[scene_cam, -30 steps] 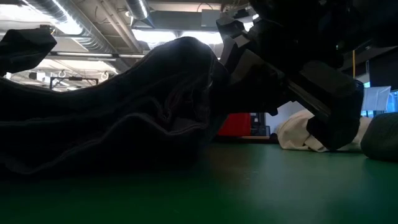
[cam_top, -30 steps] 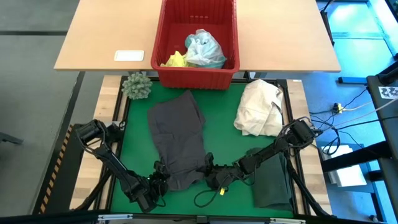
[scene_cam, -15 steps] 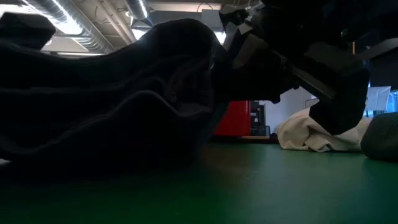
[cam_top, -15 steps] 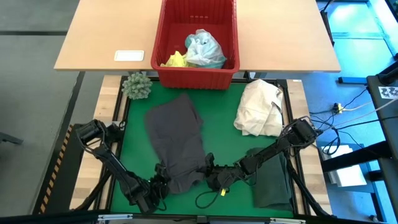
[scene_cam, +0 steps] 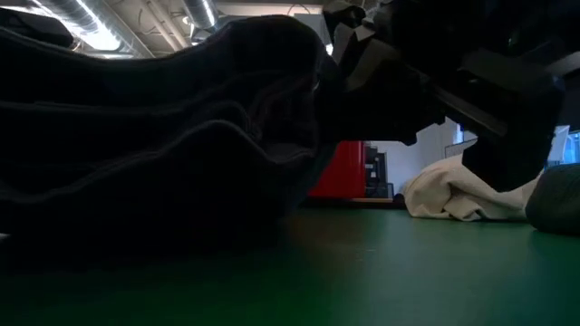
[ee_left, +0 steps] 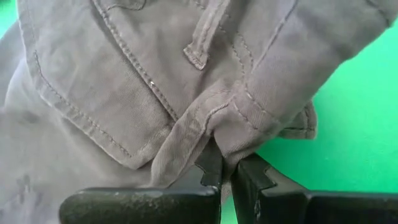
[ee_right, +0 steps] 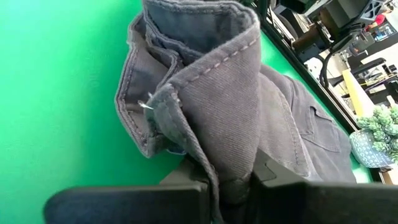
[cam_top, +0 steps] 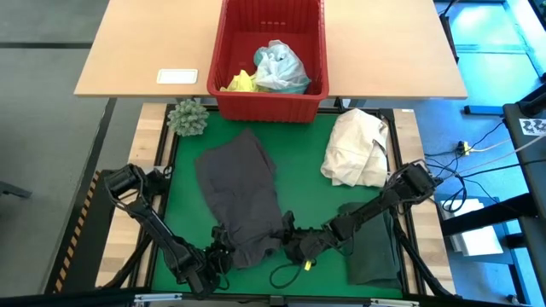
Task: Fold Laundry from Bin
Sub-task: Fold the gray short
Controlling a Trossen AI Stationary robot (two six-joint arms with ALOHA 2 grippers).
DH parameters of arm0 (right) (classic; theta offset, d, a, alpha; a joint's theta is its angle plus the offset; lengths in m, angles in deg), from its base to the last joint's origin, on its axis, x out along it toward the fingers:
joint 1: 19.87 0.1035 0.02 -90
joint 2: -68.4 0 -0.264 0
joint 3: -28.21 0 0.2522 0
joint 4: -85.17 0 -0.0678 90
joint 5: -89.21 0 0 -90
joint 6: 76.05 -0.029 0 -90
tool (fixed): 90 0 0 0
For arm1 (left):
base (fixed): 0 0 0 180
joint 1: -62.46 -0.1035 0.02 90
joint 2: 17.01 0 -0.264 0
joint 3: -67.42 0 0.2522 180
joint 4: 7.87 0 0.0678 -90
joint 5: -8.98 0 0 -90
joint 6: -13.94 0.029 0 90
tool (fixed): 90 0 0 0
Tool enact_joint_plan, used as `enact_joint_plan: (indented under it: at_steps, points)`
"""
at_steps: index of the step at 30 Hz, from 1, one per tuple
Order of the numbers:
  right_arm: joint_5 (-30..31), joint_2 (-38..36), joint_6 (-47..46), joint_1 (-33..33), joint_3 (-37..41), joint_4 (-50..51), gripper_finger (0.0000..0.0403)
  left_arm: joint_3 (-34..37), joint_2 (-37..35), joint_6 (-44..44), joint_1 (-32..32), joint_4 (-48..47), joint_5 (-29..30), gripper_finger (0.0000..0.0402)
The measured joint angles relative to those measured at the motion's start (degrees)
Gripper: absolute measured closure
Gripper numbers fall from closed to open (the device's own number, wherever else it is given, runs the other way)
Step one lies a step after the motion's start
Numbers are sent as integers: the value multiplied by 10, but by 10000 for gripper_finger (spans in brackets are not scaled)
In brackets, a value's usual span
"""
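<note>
Both arms drag the grey garment (cam_top: 237, 192) nearer the mat's front edge, left gripper (cam_top: 220, 252) and right gripper (cam_top: 286, 241) clamped on its hem, straightening it for folding; more laundry waits in the red bin (cam_top: 223, 51)

- the green felt-like mat (cam_top: 307, 183) covers the work surface, with a black frame around it and pale wood strips showing along its left and right edges
- a cream-white crumpled cloth bundle (cam_top: 357, 147) sits near the mat's far right corner; from the low camera it's a pale heap (scene_cam: 453, 195) on the green
- a small green spiky plant-like ball (cam_top: 188, 117) sits right at the mat's far left corner, half on the wood strip
- a light wooden tabletop (cam_top: 136, 51) butts against the mat's far edge
- a small white flat rectangular card or pad (cam_top: 177, 77) lies on that tabletop, toward its left near edge
- loose black cables (cam_top: 456, 153) trail on the floor off the right side
</note>
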Motion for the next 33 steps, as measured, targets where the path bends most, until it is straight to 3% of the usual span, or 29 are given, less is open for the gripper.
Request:
enact_joint_plan:
  at_steps: [11, 22, 29, 33]
  points:
    - [-12, -34, -63, 30, 0, -2, 373, -26, 0, -35, 21, 56, 12, 395]
    - [-106, -49, -136, 87, 0, -4, 373, -118, -1, -41, 37, 82, -4, 395]
    - [-89, -64, -142, 99, 0, -52, 373, -150, -4, -14, 58, 92, 101, 395]
    - [-115, -76, -164, 77, 4, -74, 373, -134, -11, -65, 71, 85, 134, 395]
